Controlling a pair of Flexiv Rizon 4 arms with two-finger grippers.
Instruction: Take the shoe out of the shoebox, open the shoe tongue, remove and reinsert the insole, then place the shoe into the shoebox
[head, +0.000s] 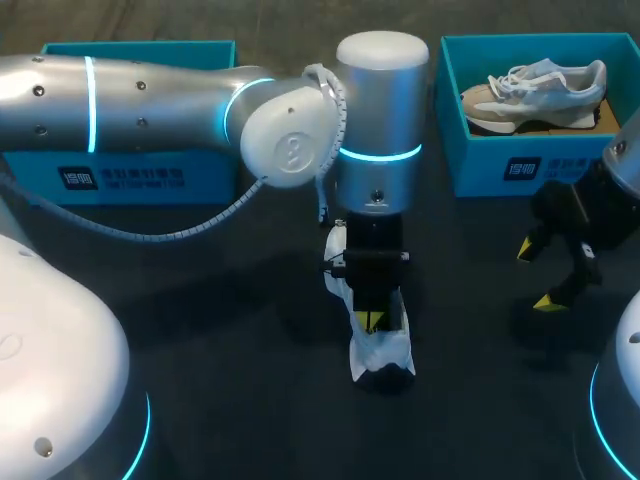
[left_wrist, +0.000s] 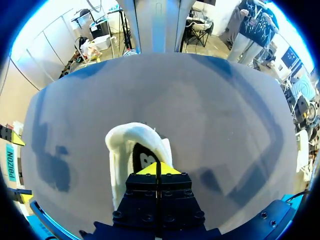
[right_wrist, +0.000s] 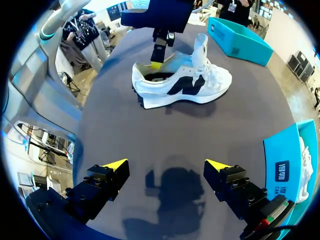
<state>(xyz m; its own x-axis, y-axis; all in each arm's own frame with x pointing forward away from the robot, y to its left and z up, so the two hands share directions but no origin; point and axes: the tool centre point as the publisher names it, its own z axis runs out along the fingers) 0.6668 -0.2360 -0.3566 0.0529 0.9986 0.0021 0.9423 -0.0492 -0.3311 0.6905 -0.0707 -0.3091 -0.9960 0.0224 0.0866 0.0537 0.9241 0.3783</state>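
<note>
- Counter (head: 200, 300): dark and bare over most of its front and left. The head view shows the widest open room between the two teal boxes and the near edge.
- Left arm (head: 150, 100): comes in from the left, crosses past the middle, and its wrist points straight down over the shoe (right_wrist: 185, 82).
- Teal box (head: 130, 175): at the far left edge, partly hidden behind the left arm. The right wrist view shows it (right_wrist: 240, 32) beyond the shoe, well apart.
- Shoebox (head: 480, 150): far right corner, open, with a second shoe (head: 535, 90) lying inside it.
- Right arm (head: 625, 160): only a bit shows at the right edge, held above the counter just in front of the shoebox.
- Shoe: out of the box, upright on its sole mid-counter. The head view hides most of it under the left wrist, with only its ends and parts of its white side (head: 380, 355) showing. The right wrist view shows its whole side, white with a dark logo, tongue (right_wrist: 201, 47) standing up.
- Left jaws: down in the shoe's heel opening, yellow tips (left_wrist: 150, 169) pressed together. Can't tell if anything thin is pinched.
- Right jaws: wide apart, tips (right_wrist: 116, 164) over bare counter, holding nothing, well apart from the shoe.
</note>
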